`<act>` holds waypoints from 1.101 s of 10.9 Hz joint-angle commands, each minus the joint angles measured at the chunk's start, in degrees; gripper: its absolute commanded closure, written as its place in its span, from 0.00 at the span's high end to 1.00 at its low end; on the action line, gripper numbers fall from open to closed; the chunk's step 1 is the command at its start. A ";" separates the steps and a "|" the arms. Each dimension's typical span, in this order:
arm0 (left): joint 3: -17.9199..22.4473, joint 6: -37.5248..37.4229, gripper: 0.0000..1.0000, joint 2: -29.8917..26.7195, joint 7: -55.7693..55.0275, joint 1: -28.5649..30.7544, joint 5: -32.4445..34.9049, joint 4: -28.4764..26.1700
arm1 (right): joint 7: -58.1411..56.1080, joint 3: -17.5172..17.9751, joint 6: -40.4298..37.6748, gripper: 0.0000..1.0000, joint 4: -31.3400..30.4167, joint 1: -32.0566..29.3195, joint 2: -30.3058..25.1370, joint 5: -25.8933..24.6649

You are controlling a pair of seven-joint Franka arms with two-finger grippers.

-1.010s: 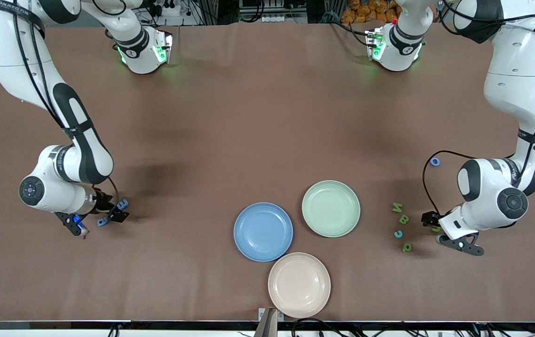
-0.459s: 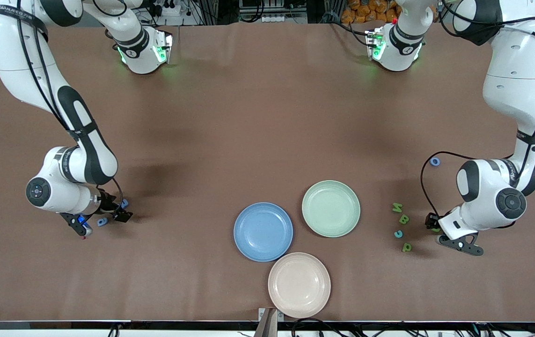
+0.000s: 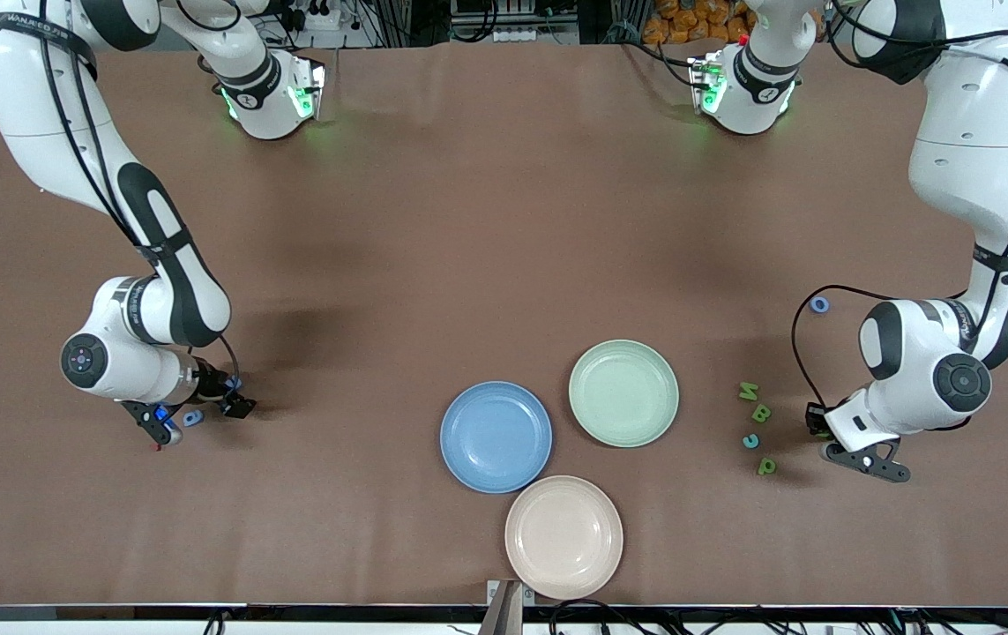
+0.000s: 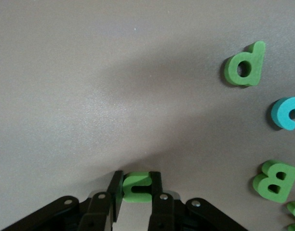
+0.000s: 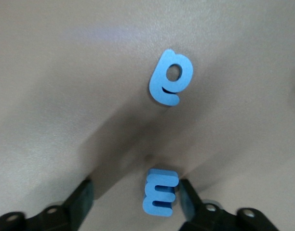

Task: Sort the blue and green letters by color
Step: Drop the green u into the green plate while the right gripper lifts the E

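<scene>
The left gripper point(image 4: 136, 192) is down at the brown table point(image 3: 486, 229) at the left arm's end; its two fingers point(image 4: 115, 192) press from both sides on a green letter point(image 4: 137, 186), so it is closed on this piece, which seems to lie on the table; which letter it is I cannot tell. Near it lie more letters: a green "d" point(image 4: 245, 66), a teal "c" point(image 4: 287, 112) and a green "B" point(image 4: 276, 180); in the front view they form a short row with a green "N" point(image 3: 748, 391), between the green plate point(image 3: 623, 392) and the left gripper; a blue ring-shaped letter point(image 3: 818, 304) lies alone, farther from the front camera, well apart from this row.

The right gripper point(image 5: 137, 199) is low at the table at the right arm's end; its jaws stand apart, one on each side of a blue "E" point(image 5: 160, 192); one finger point(image 5: 187, 195) is just beside the letter, the other stands clearly off; a grip is not visible. A blue "g" point(image 5: 170, 84) lies flat on the table near the "E", apart from it.

In the middle of the table, nearer to the front camera, stand three plates close together: the green plate, a blue plate point(image 3: 496, 437) beside it, and a pink plate point(image 3: 563, 536) nearest to the camera; no letter lies in them.
</scene>
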 commanded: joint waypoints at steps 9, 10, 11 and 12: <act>1.67 -13.16 0.13 -11.49 -23.70 -15.08 -0.89 -0.15 | 0.95 0.53 0.25 0.00 0.82 -0.04 -0.38 -2.01; 1.58 -13.17 0.13 -11.40 -28.71 -17.54 -1.07 0.03 | 1.21 0.70 0.08 0.00 1.70 0.14 -0.38 -2.01; 1.58 -13.17 0.14 -11.14 -33.29 -20.09 -2.37 0.29 | 1.39 0.79 -0.71 0.00 2.58 1.01 -0.47 -1.49; 1.58 -13.17 0.14 -10.70 -36.29 -21.85 -4.13 0.73 | 2.69 0.79 -2.11 0.00 3.98 1.80 -0.38 -1.31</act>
